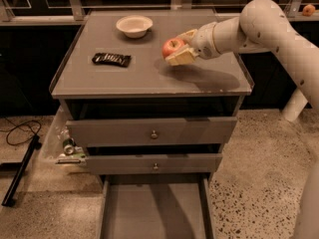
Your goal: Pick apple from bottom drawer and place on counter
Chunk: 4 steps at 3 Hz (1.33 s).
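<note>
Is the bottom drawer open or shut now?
Open: the bottom drawer is pulled out, its grey floor showing. The gripper, above the counter, holds the apple.

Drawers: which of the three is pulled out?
The bottom drawer, floor showing; the two knobbed ones are nearly shut. The gripper holds the apple over the counter.

This looks like a robot test lab dressed as a kitchenette, not a lived-in home. A white robot arm's end effector (pixel 178 48) is over the right half of a plain grey cabinet table (pixel 149 81), clasping the apple (pixel 172 47). Below it spreads a speckled terrazzo floor (pixel 264 168). Far to its lower left, a loose black cable (pixel 17 133) and a black stand foot (pixel 20 176) lie on that floor. Behind it run metal-framed glass panels (pixel 75 1).
</note>
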### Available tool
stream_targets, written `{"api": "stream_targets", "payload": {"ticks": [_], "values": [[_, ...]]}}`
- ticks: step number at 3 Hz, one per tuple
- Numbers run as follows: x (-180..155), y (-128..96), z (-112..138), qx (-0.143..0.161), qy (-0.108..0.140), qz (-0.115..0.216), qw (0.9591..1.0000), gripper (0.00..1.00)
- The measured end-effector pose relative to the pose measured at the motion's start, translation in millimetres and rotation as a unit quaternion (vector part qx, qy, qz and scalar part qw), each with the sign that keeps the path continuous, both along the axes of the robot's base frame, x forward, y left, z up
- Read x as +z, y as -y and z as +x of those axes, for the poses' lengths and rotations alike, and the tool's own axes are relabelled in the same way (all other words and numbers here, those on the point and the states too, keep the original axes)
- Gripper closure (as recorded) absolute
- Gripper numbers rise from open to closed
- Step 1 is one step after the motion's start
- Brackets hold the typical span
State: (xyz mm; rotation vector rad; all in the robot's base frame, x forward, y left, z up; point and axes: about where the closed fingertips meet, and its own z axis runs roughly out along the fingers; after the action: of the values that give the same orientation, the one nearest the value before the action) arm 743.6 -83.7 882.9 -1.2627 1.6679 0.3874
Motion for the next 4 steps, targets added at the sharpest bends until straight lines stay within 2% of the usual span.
{"api": "stream_targets", "payload": {"ticks": [1,4], "values": [[-14.6,1.3,7.1,-0.013,-0.017,-0.004,0.9998,1.00],[-14.9,1.3,7.2,-0.013,-0.018,-0.004,0.9997,0.35]]}}
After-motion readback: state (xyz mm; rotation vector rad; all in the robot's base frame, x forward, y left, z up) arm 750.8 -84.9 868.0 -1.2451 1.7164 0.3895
